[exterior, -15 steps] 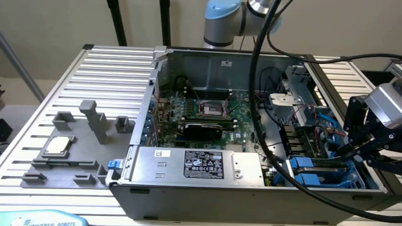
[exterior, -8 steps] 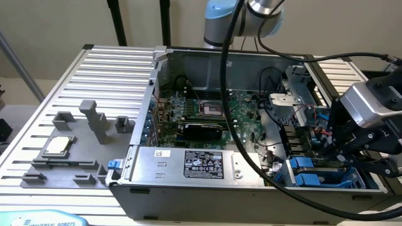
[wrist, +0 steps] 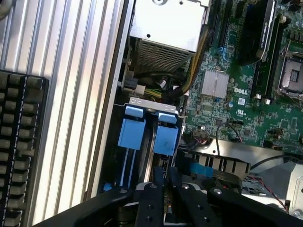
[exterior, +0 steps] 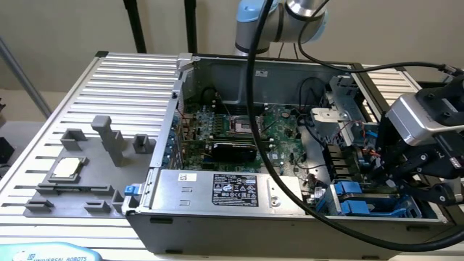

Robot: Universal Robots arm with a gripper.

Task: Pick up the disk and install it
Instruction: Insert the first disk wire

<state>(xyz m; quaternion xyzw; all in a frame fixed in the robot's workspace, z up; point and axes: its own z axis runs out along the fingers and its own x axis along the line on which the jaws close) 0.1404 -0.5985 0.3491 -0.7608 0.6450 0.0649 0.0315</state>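
The disk (wrist: 165, 139) stands on edge in the drive bay at the open computer case's corner, and its blue carrier end faces the wrist camera. A second blue carrier (wrist: 131, 133) sits in the slot beside it. My gripper (wrist: 165, 189) is directly over the bay, its black fingers (wrist: 152, 196) drawn close together on the near end of the disk. In the exterior view the gripper (exterior: 388, 176) reaches down into the bay at the case's right, just beside the blue disk carrier (exterior: 348, 188).
The case holds a green motherboard (exterior: 239, 130) and a silver box with a black-and-white label (exterior: 217, 187). A thick black cable (exterior: 275, 163) hangs across it. A grey fixture with a square chip (exterior: 65, 168) lies on the ribbed table (exterior: 123, 81). A keyboard (wrist: 19, 156) lies beside the case.
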